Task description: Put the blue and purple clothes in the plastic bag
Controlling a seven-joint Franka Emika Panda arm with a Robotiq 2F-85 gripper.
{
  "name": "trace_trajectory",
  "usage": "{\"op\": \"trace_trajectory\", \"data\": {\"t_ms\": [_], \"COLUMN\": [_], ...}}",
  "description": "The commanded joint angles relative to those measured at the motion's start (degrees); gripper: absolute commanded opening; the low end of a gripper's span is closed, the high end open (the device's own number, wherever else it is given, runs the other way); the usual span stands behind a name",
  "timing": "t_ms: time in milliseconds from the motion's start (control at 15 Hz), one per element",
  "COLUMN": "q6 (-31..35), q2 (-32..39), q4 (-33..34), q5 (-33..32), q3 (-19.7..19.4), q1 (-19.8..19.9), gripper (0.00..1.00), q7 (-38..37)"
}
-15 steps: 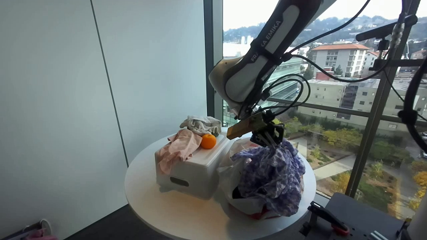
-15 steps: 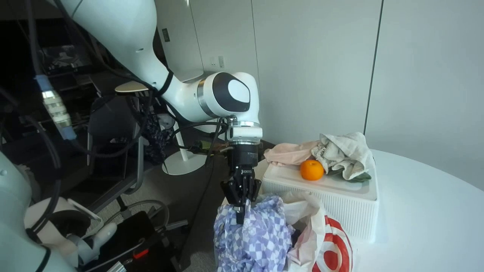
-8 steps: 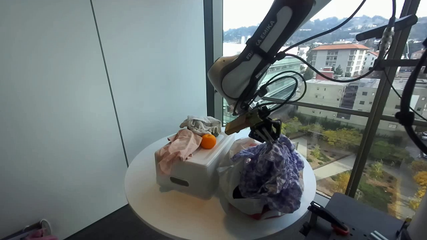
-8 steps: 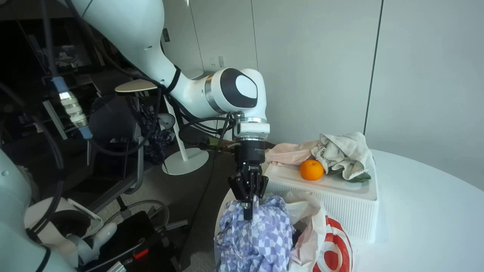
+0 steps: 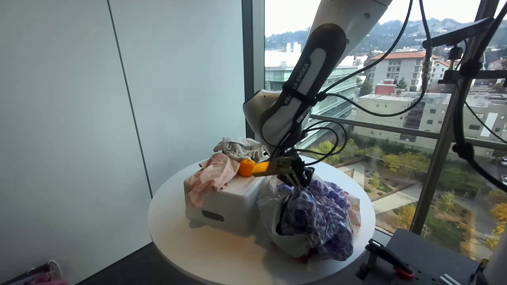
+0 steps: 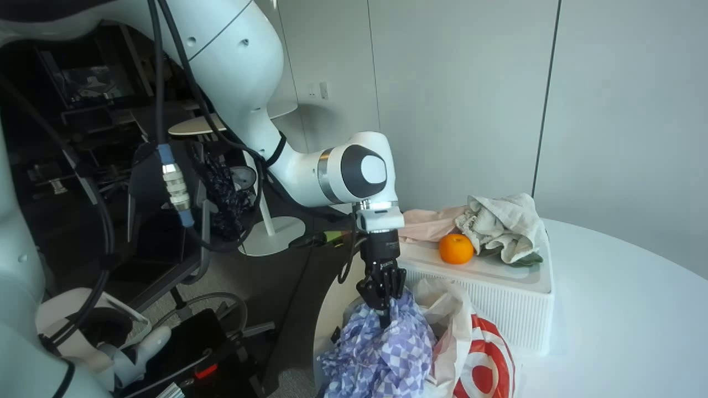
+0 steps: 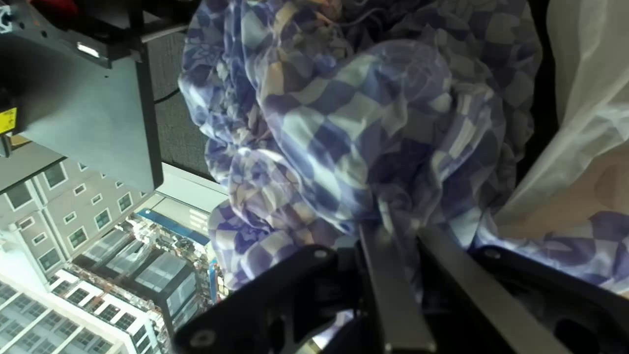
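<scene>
Trees (image 5: 396,163), buildings (image 5: 400,71) and hills (image 5: 376,37) show through a tall window (image 5: 376,126), and a pale wall (image 5: 79,118) stands next to it. Near the glass is a round white desk (image 5: 222,253). On it sits a white box (image 5: 241,213) with a dark slot (image 5: 213,215) in its side. On top of the box lie a pink cloth (image 5: 216,174), a light gray cloth (image 6: 514,221) and a round orange (image 6: 456,249), and something green (image 6: 530,260) pokes out from under the gray cloth. Right beside the box is the plastic bag (image 6: 453,326), which is white with red on it. Purple and white checked cloth (image 6: 381,354) is bunched up at the mouth of the bag, and some of it spills over the side. I can't tell how much of it is down inside. The robot arm (image 6: 249,88) reaches down to the cloth, and a yellow thing (image 5: 263,168) sticks out from its wrist. Its fingers (image 7: 393,295) are pinched close together, with a bunch of the checked cloth squeezed between them. In the wrist view, a black strip (image 7: 545,108) shows between the cloth and the bag, too dark to make out.
</scene>
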State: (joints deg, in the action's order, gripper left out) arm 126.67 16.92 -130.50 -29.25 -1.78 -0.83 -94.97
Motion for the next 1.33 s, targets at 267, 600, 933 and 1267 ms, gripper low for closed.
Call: {"op": "trace_trajectory", "data": {"t_ms": [267, 600, 933, 1267], "q6": [12.5, 14.5, 15.0, 2.8], "q2": [9.7, 16.1, 20.9, 17.6], "q4": [5.4, 6.3, 10.1, 13.3], "q5": [-18.2, -15.9, -8.5, -0.3], "q3": [-9.0, -7.9, -6.9, -7.9], "q1": [-4.7, -2.5, -2.6, -5.7], "gripper": [0.03, 0.03, 0.03, 0.49], "q7": [-18.6, -21.2, -19.3, -14.3]}}
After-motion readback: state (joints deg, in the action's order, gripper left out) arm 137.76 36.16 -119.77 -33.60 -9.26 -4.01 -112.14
